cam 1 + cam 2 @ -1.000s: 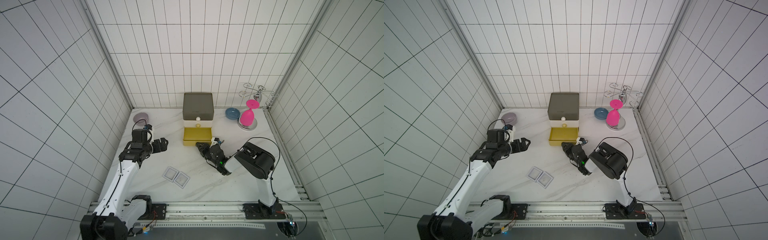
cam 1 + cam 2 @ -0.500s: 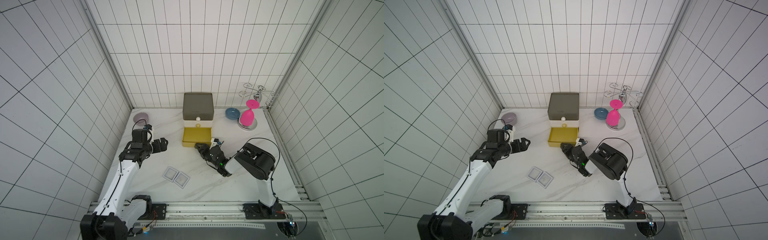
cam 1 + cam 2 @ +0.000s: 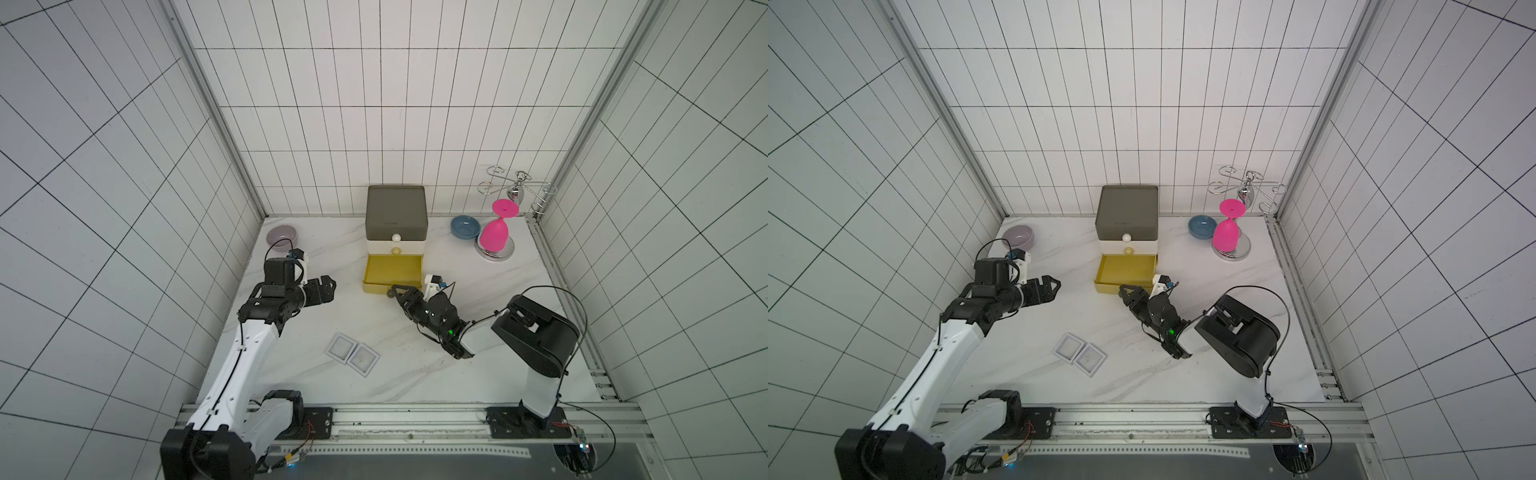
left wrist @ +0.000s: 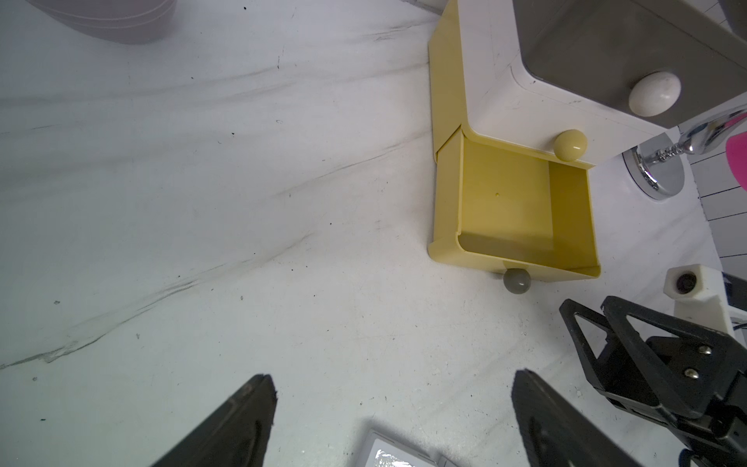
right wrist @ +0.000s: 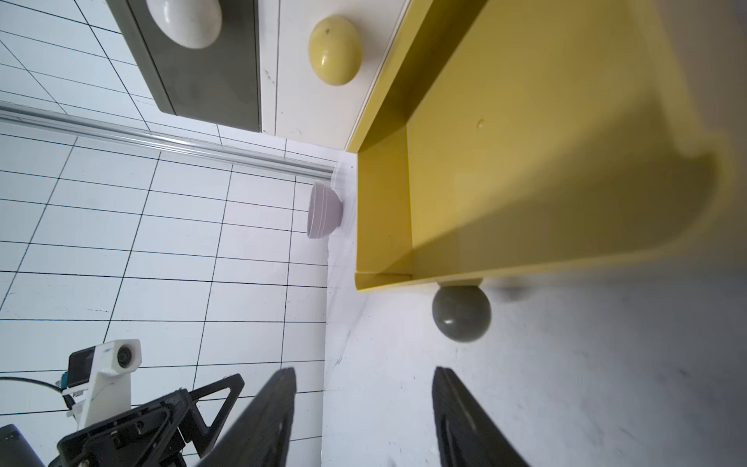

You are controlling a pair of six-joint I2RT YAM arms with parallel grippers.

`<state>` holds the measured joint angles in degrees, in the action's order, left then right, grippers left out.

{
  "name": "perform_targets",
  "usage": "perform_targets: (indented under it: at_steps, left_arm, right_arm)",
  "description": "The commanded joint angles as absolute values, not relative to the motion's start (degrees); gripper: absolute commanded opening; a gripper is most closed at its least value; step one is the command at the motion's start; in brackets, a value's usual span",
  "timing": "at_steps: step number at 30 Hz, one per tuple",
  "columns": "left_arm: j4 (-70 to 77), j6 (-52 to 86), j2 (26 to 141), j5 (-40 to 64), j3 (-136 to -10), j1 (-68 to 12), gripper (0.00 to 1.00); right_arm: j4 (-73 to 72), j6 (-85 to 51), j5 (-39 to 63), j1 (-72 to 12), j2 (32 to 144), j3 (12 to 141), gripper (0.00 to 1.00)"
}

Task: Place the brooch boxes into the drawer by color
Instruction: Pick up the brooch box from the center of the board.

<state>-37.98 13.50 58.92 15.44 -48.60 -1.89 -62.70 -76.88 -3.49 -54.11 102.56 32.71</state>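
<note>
The drawer (image 3: 397, 216) is a three-tier chest at the back: olive-grey on top, white in the middle, yellow at the bottom. The yellow tier (image 3: 367, 274) stands pulled out and empty, with its grey knob (image 5: 461, 313) facing forward. My right gripper (image 5: 364, 372) is open just short of that knob, with nothing between its fingers. Two pale brooch boxes (image 3: 340, 347) (image 3: 363, 358) lie side by side on the table, nearer the front. My left gripper (image 4: 394, 376) hovers wide open to the left of the drawer; one pale box (image 4: 388, 453) shows below it.
A lilac bowl (image 3: 282, 237) sits at the back left. At the back right are a blue bowl (image 3: 465, 226) and an upturned pink goblet (image 3: 494, 232) on a chrome rack (image 3: 515, 191). Tiled walls close in three sides.
My right gripper has opened. The left arm, the yellow tier and the two pale boxes have not moved.
</note>
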Motion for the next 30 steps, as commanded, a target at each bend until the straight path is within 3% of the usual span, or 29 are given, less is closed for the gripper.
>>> perform_targets:
  at_steps: [1, 7, 10, 12, 16, 20, 30]
  left_arm:
    - [-37.32, 12.92, 59.0, 15.1, -48.43, -2.11, 0.95]
    - [-37.44, 12.92, 59.24, 15.0, -48.52, -2.11, 0.95]
    - [-37.6, 13.64, 59.15, 12.89, -48.51, -2.03, 0.95]
    - [-38.78, 15.18, 58.82, 8.52, -49.02, -1.82, 0.95]
    - [-38.25, 15.69, 59.33, 9.46, -48.66, 0.02, 0.95]
    - [-39.41, 15.47, 61.5, 8.79, -49.52, 1.02, 0.95]
    - [-40.1, 15.9, 62.25, 10.11, -50.24, 5.8, 0.95]
  right_arm:
    - [-53.22, -74.29, -3.64, -54.56, 95.48, 30.6, 0.57]
    - [-12.74, -59.81, 1.51, -54.91, 80.67, 41.18, 0.58]
    - [11.34, -51.47, 2.1, -55.11, 78.81, 51.01, 0.59]
    - [19.03, -44.52, 5.12, -55.86, 79.11, 55.05, 0.58]
    - [28.45, -29.63, 14.75, -57.4, 85.05, 60.36, 0.59]
    - [35.39, -19.72, 14.68, -60.86, 92.44, 66.19, 0.56]
    - [38.41, -16.72, 16.68, -68.66, 109.64, 83.14, 0.48]
